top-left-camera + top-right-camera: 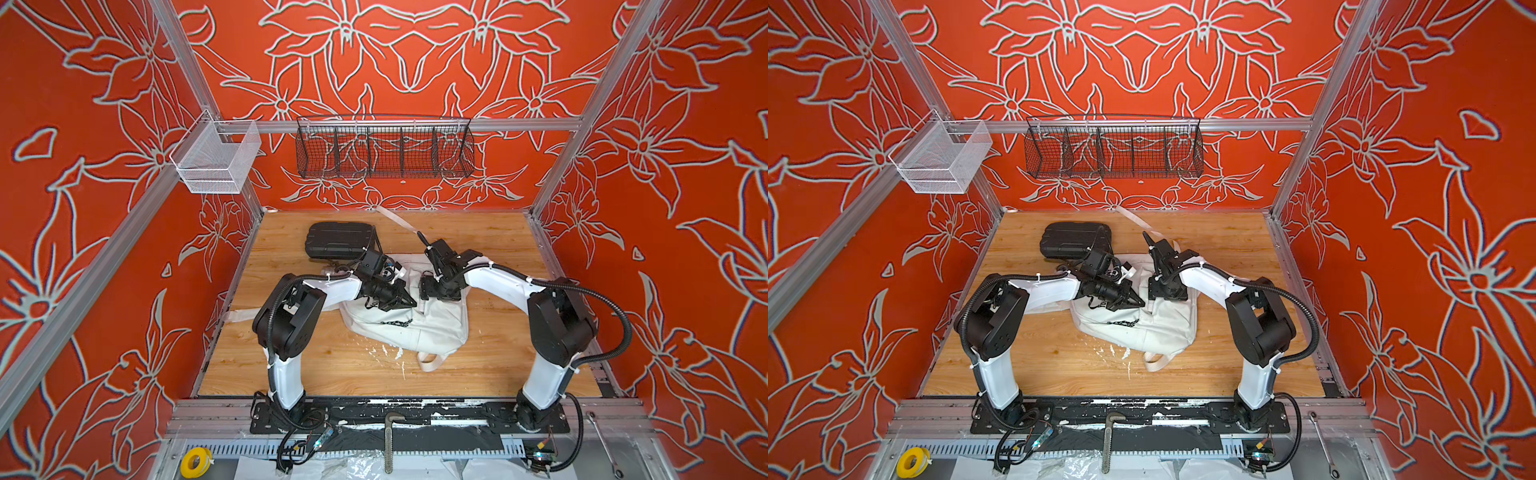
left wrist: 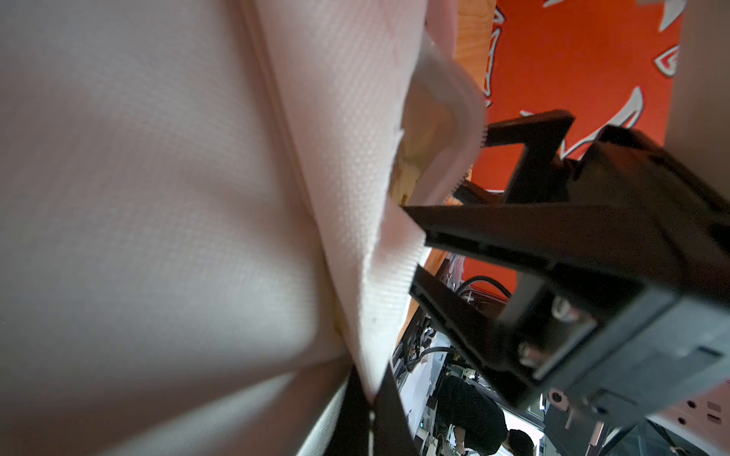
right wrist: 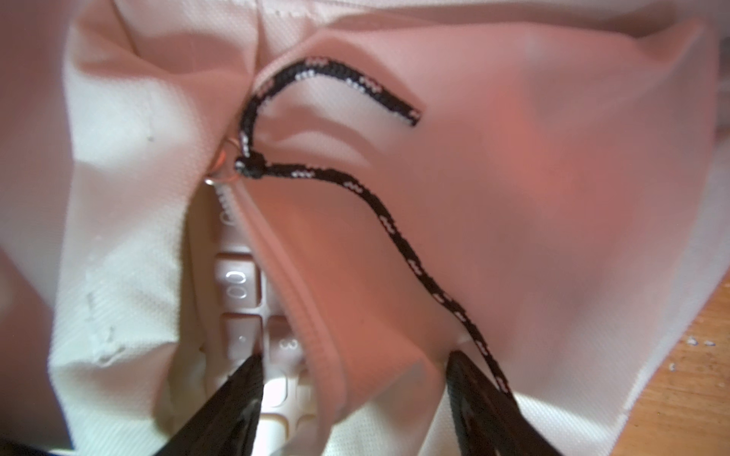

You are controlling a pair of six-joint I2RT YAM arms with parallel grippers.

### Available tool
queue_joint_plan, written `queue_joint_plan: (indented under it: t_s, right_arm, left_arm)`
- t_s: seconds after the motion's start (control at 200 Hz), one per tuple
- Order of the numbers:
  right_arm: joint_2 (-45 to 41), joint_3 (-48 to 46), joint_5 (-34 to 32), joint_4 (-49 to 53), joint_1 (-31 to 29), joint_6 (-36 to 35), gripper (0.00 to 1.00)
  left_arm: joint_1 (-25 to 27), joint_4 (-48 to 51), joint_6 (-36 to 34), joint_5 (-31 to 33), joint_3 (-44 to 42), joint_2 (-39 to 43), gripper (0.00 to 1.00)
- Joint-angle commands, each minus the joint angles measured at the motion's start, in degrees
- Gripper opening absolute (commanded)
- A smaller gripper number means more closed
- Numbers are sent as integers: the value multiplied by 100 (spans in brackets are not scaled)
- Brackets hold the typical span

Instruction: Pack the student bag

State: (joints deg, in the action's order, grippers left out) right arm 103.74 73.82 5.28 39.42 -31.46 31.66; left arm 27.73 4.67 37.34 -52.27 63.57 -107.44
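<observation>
Red flowered walls close round the wooden table. On the rail at the back hang a long black wire basket and, off to the left, a smaller white mesh basket. The student bag lies slumped and creased in the middle of the table between the two arms, with some black lettering showing. One white strap trails toward the back wall, and a webbing loop sits at the bag's near edge. Just behind the bag's rear left corner a black hard case lies flat on the wood. Both arms bend in over the far half of the bag. The left gripper lies low across the cloth, pointing toward the middle. In its wrist view its jaws are closed, pinching a fold of the bag's white fabric. The right gripper points down at a zip opening with its jaws standing apart and nothing clamped between them. One of its fingers is over the gap and the other is outside on the cloth. A black cord zipper pull flecked with white curls from the slider across the fabric and runs past that outer finger. Inside the opening a pale keypad shows, with a "00" key readable.
</observation>
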Motion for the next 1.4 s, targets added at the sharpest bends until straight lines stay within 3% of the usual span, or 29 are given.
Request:
queue_joint_plan:
  t_s: [0.0,0.155,0.29,0.47,0.656,0.806,0.946,1.006,1.071,1.116,1.396]
  right_arm:
    - [368,-476,246,22,-28,119,76]
    - [-161,-803,1204,-1004,-17,8,75]
    - [-636,-821,1007,-881,-9,-137,75]
    - [-1517,-949,940,-857,107,-349,75]
    - [-2075,-823,918,-937,271,-646,74]
    - [-1873,-443,626,-402,566,-787,71]
    - [-1489,-245,204,-40,786,-992,60]
    - [-1290,-195,204,26,791,-1045,51]
    - [-1049,-208,315,23,753,-1004,34]
    - [-902,-242,344,1,685,-968,29]
    - [-257,-436,453,-336,228,-890,28]
  left_arm:
    - [40,-1479,276,-1459,164,254,0]
    - [47,-2029,624,-1472,28,-16,0]
    - [109,-1556,274,-1119,45,-345,0]
    - [223,-713,-315,-517,167,-267,32]
    - [239,-47,-844,85,323,335,50]
    - [213,561,-1182,511,665,755,54]
    - [112,711,-1168,613,961,924,58]
    - [76,904,-1179,760,1149,897,60]
    - [67,1368,-1341,984,1436,717,60]
    - [66,1714,-1454,1073,1641,513,59]
    - [66,1389,-1087,1053,1299,-209,55]
